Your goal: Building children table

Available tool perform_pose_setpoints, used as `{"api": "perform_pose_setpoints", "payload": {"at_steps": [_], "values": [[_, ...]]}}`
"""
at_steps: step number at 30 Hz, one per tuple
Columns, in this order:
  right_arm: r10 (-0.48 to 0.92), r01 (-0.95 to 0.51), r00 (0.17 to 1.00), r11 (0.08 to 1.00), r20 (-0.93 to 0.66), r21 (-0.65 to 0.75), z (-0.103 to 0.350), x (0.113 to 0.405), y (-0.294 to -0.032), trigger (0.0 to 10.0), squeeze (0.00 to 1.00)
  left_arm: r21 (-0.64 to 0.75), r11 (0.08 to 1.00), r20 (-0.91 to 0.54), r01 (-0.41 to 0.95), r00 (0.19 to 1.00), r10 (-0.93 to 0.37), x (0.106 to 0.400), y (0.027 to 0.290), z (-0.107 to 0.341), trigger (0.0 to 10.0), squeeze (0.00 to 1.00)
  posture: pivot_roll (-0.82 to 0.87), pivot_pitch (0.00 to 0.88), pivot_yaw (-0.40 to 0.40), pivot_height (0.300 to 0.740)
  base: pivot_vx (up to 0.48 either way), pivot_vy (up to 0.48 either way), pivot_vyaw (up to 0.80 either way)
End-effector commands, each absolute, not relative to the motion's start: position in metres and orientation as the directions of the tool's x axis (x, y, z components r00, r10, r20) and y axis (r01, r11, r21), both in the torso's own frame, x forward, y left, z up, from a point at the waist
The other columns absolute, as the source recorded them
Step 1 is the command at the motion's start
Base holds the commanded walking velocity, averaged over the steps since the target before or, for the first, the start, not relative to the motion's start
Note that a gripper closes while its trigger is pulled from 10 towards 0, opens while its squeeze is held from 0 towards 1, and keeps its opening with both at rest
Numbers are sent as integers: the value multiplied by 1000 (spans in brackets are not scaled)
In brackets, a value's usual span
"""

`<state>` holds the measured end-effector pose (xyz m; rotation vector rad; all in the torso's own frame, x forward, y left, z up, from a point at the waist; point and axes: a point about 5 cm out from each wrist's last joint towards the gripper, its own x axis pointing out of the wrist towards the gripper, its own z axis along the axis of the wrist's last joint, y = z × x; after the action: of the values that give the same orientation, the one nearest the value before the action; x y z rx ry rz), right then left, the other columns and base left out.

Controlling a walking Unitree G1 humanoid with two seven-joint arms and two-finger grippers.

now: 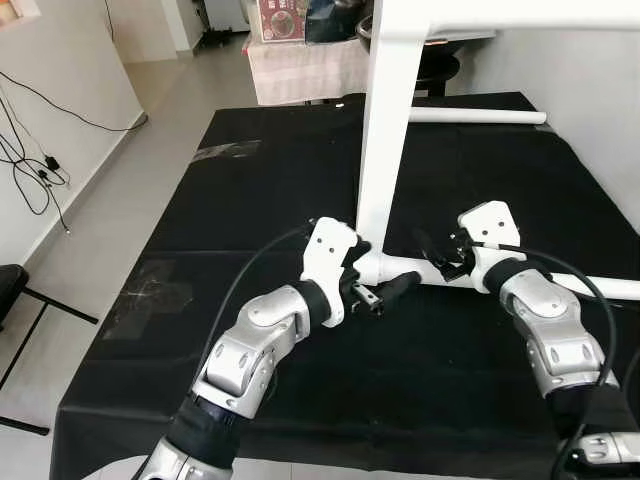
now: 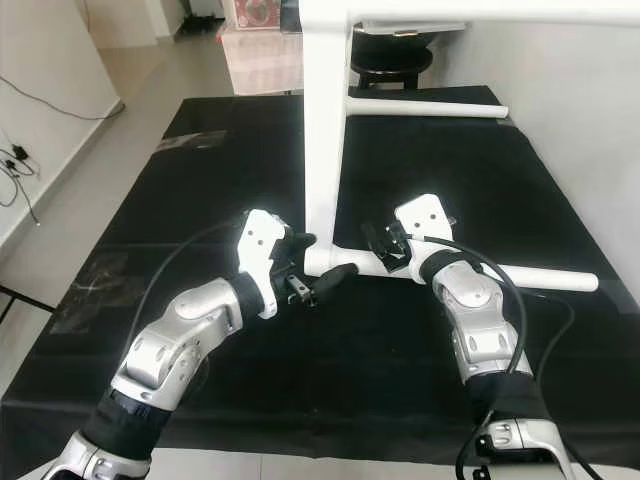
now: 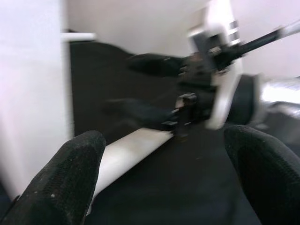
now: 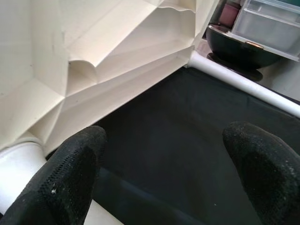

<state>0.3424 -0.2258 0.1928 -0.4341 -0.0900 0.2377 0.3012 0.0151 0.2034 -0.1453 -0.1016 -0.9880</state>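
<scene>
A white children's table (image 1: pixel 385 130) lies on its side on a black cloth (image 1: pixel 250 200), its top standing upright. One white leg (image 1: pixel 475 116) runs along the far side. Another leg (image 1: pixel 590 287) lies on the cloth, joined at the top's base. My left gripper (image 1: pixel 388 266) is open at that joint, one finger on each side of the corner. In the left wrist view the leg (image 3: pixel 126 154) shows between its fingertips (image 3: pixel 70 178). My right gripper (image 1: pixel 434 256) is open just right of the joint, over the near leg, pointing at the table's underside (image 4: pixel 93 56).
The black cloth's front edge (image 1: pixel 300 445) is near my arms. Pale floor lies to the left, with cables (image 1: pixel 35 170) along the wall and a black frame (image 1: pixel 15 290). A cloth-covered stand (image 1: pixel 300 65) and a black stool (image 1: pixel 440 68) are behind. A white wall rises on the right.
</scene>
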Motion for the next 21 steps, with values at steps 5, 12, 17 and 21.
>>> {"api": "perform_pose_setpoints", "payload": {"at_steps": [5, 12, 17, 21], "values": [[219, -181, 975, 878, 36, -443, 194, 340, -234, 10000, 0, -58, 471, 166, 880, 473, -865, 295, 4, 209, 0, 0, -145, 147, 73, 740, 0, 0, 0], [48, -26, 998, 863, 30, -504, 196, 343, -261, 10000, 0, -57, 557, 159, 828, 559, -814, 306, 11, 204, 0, 0, -147, 151, 66, 740, 0, 0, 0], [-179, 157, 984, 805, 17, -572, 196, 342, -294, 10000, 0, -61, 604, 214, 795, 601, -770, 315, 17, 215, 0, 0, -154, 153, 64, 740, 0, 0, 0], [-316, 258, 949, 770, 4, -584, 193, 335, -315, 10000, 0, -65, 611, 273, 789, 603, -750, 317, 18, 230, 0, 0, -158, 153, 66, 740, 0, 0, 0]]}}
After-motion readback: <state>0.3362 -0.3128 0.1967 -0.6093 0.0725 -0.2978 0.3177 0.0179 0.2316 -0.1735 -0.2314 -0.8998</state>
